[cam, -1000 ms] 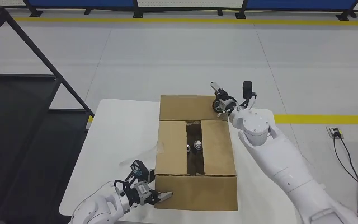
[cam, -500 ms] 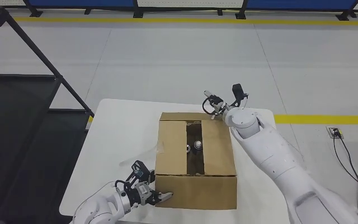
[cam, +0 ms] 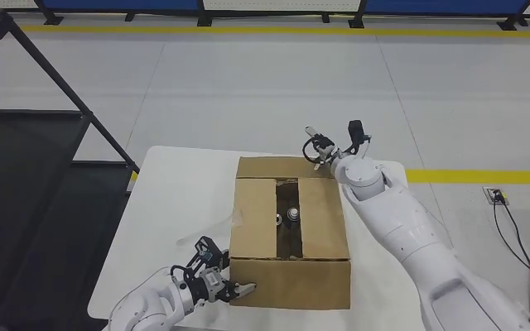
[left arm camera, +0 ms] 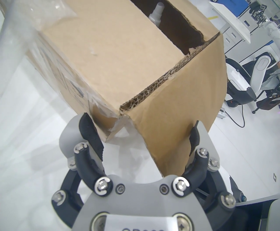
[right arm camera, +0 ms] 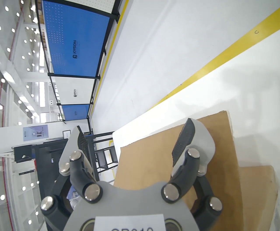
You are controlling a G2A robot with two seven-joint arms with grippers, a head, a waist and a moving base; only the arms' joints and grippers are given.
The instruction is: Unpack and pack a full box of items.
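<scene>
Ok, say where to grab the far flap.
Take the far flap by its free edge near the right corner, coming from the far side of the cardboard box: it angles away from the opening, leaving that edge exposed beside the right gripper.

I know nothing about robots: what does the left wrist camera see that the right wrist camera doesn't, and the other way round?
Left wrist view: the left gripper, open, astride a corner of the box, with torn tape there and a white bottle in the gap between the top flaps.
Right wrist view: the right gripper, open above an outer flap, with a yellow floor line and blue panels beyond.
Both: the same box's brown cardboard and the white table.
</scene>
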